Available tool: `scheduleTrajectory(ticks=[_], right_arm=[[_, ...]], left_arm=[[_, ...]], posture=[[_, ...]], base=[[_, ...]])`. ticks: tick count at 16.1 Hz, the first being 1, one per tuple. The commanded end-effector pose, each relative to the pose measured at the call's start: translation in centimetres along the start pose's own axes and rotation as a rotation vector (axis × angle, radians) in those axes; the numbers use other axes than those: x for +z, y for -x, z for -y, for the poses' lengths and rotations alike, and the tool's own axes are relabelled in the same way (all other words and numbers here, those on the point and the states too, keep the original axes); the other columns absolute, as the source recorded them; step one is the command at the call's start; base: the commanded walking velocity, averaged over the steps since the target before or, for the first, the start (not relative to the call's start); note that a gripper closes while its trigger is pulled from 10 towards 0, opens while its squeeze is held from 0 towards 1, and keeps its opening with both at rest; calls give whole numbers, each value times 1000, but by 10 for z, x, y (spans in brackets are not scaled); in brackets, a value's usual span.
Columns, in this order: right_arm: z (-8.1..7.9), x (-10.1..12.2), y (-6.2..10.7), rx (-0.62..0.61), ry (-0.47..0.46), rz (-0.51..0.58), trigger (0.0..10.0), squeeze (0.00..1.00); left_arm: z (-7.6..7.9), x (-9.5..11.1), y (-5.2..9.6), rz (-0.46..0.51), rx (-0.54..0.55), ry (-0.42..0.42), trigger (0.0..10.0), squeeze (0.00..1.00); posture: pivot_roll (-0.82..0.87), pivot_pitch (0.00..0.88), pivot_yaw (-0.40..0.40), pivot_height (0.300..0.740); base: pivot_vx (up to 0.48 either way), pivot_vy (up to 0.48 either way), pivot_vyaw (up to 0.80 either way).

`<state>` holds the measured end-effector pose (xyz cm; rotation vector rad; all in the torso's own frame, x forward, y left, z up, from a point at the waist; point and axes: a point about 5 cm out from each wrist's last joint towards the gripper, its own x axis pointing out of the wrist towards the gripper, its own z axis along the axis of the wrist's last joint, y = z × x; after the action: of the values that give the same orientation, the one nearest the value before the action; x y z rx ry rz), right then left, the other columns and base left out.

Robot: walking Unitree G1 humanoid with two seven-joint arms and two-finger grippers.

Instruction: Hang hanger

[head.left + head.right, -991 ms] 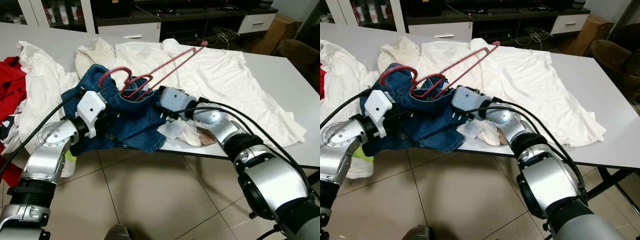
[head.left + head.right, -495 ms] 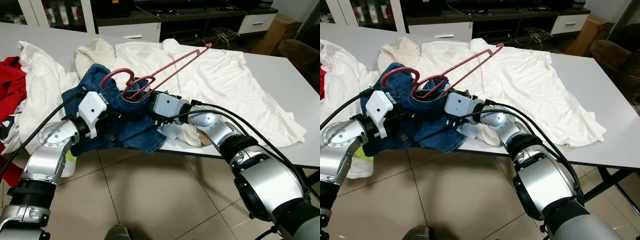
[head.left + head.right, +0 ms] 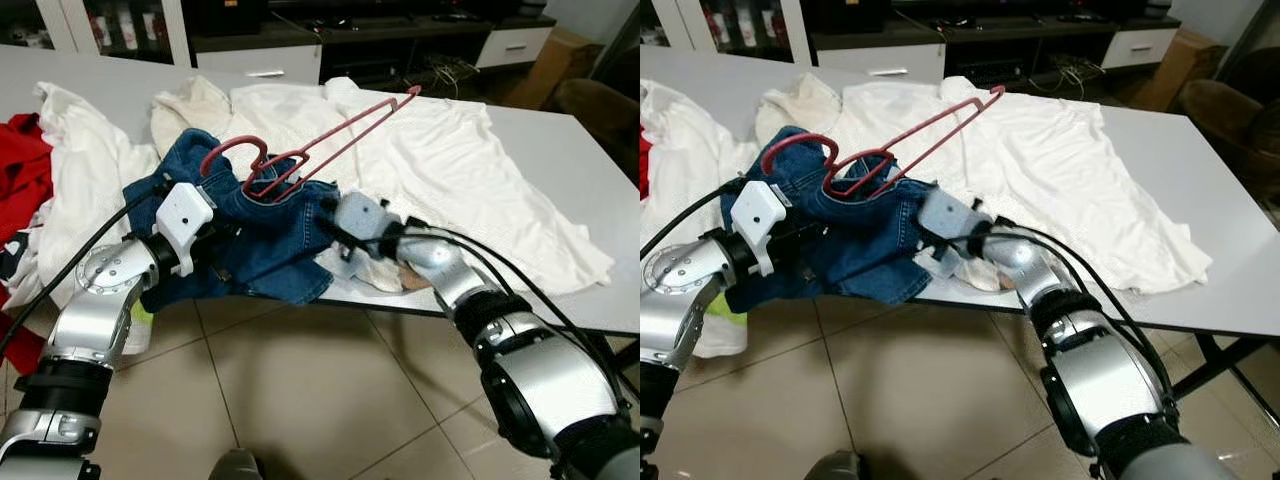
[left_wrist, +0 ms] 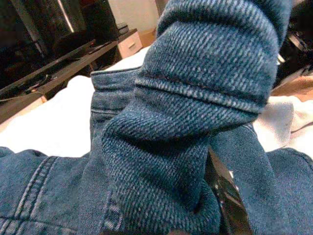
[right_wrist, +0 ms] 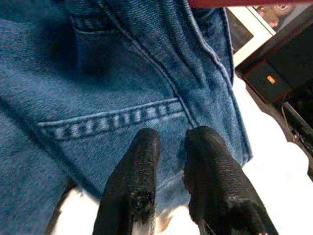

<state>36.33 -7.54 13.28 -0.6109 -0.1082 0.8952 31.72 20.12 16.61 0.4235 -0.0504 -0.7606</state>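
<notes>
Right pincer point(image 5: 168, 183): black fingers nearly together, a narrow gap between them, tips against the blue denim jeans point(image 3: 255, 235) at the near edge of the white bench point(image 3: 560, 150), nothing clamped. Left pincer point(image 3: 215, 245): buried in a fold of the same jeans, one black finger point(image 4: 227, 203) visible beside the bunched denim; open or closed state cannot be told. Red wire hanger point(image 3: 300, 150): hook end resting on top of the jeans, long end tilted up and away over the white shirt point(image 3: 450, 160) spread across the bench. Red garment point(image 3: 22, 170) at the bench's left edge, beside another white garment point(image 3: 85, 170).
</notes>
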Motion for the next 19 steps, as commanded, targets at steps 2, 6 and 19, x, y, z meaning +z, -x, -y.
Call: scheduleTrajectory(ticks=[2,6,19], right_arm=[[7,2,5,-35,-11,41,0,0],[19,8,7,-125,12,58,0,0],[34,12,15,-35,296,-9,10000,0]], left_arm=[[-2,8,-7,24,-6,-29,10000,0],[-2,9,-9,32,-7,-32,10000,0],[-63,18,19,-143,140,-372,10000,0]], posture=[[146,0,-48,740],[150,0,-50,740],[155,0,-60,740]], base=[[0,0,0],[0,0,0],[0,0,0]])
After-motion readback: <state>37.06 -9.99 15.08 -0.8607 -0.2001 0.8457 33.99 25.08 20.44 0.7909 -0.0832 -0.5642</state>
